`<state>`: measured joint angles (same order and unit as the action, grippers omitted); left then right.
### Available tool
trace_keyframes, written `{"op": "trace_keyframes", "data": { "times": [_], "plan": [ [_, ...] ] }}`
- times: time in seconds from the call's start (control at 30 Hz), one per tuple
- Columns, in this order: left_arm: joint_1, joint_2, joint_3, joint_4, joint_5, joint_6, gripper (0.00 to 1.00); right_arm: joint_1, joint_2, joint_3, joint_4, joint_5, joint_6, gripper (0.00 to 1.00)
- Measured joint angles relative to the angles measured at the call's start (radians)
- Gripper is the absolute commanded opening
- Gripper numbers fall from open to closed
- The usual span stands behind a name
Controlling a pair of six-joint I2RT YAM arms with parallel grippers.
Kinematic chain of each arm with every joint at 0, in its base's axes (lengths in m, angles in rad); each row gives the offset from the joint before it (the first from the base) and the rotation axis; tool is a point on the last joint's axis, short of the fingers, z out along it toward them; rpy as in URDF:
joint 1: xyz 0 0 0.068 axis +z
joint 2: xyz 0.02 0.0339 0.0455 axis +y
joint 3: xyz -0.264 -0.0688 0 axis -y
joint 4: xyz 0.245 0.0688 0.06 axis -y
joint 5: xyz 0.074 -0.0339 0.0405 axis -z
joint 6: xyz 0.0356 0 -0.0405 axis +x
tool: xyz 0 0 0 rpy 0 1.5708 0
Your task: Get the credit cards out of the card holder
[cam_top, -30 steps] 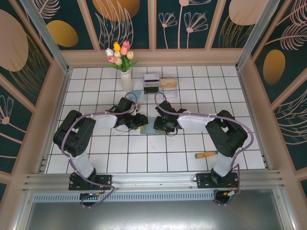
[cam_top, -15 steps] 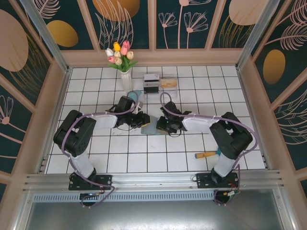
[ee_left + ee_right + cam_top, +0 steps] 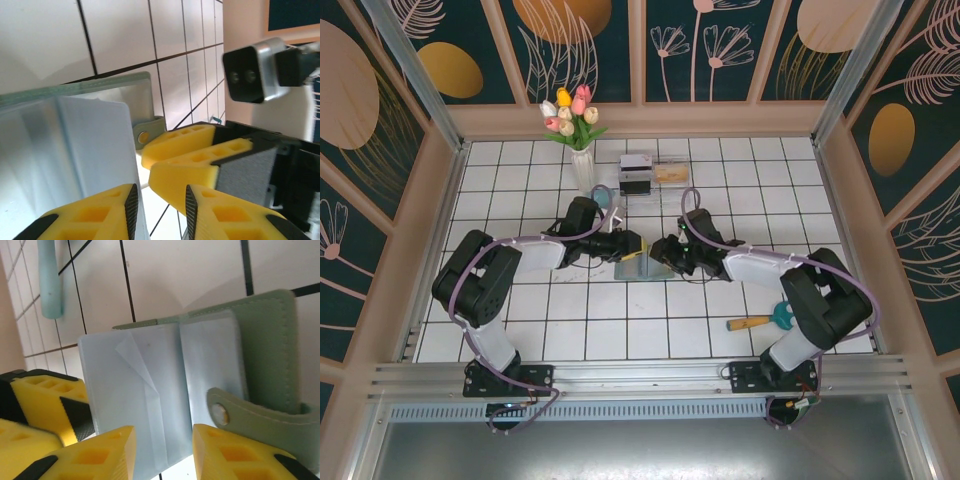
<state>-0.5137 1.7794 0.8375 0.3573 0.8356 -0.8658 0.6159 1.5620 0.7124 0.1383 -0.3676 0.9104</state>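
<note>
Two grippers met over the holder at the middle of the tiled table, just in front of the vase and a small box.

The holder lay spread open, blue-grey lining up and sage-green cover toward the tiles. Its strap, with a metal snap, hung loose at one edge. Cards could not be told apart from the lining.

The left gripper stood at the holder's open edge. Its jaws were partly apart, with pale tile showing in the gap and nothing seen pinched. One yellow finger overlapped the lining; contact could not be confirmed.

The right gripper faced it from the opposite side. Its jaws were likewise partly apart, the lining lying beyond the gap and the strap beside one finger. No grasp was seen.

The two grippers' fingertips stood just beside each other.

A pale teal handle lay on the tiles near the holder. A wooden-handled tool lay well apart, by the right arm.
</note>
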Motion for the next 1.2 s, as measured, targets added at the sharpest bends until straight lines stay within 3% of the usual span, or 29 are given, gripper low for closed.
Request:
{"op": "trace_keyframes", "data": {
  "times": [0.23, 0.47, 0.87, 1.2],
  "plan": [
    [-0.01, 0.0, -0.027, 0.091, 0.017, -0.039, 0.23, -0.054, -0.037, -0.114, 0.158, -0.08, 0.093, 0.42],
    [-0.012, 0.026, -0.058, 0.141, 0.014, -0.064, 0.23, -0.061, -0.05, -0.12, 0.225, -0.129, 0.118, 0.42],
    [0.006, -0.063, -0.049, -0.146, -0.256, 0.008, 0.21, -0.021, 0.013, 0.044, 0.044, -0.064, 0.037, 0.34],
    [0.015, -0.051, -0.05, -0.203, -0.285, 0.013, 0.27, -0.007, 0.061, 0.074, -0.061, -0.006, 0.002, 0.33]
  ]
}}
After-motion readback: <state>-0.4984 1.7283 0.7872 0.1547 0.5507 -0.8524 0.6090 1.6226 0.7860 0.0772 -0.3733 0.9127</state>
